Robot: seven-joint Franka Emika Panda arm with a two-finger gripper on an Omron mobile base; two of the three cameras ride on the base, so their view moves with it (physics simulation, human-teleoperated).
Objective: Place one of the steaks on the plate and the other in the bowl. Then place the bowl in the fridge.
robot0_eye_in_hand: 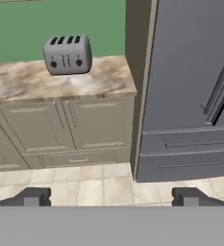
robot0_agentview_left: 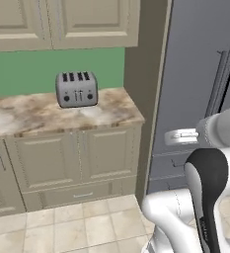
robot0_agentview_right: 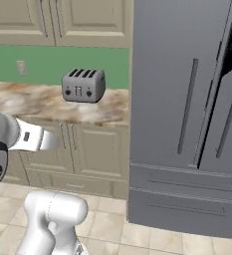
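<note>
The fridge (robot0_agentview_right: 177, 99) stands tall and grey at the right, with two long vertical handles and two wide drawers below. Its right door looks slightly ajar, with a dark gap along its edge. In the hand view the fridge (robot0_eye_in_hand: 190, 72) lies ahead and to the right. My gripper (robot0_eye_in_hand: 111, 199) is open, its two dark fingertips (robot0_eye_in_hand: 34, 197) set wide apart with nothing between them. It hangs in the air over the tiled floor, well short of the fridge. The steaks, the plate and the bowl are out of view.
A silver four-slot toaster (robot0_agentview_left: 77, 89) sits on the marble counter (robot0_agentview_left: 32, 118) left of the fridge, before a green wall. Beige cabinets stand under and above the counter. Tiled floor (robot0_eye_in_hand: 94, 185) lies between me and the cabinets.
</note>
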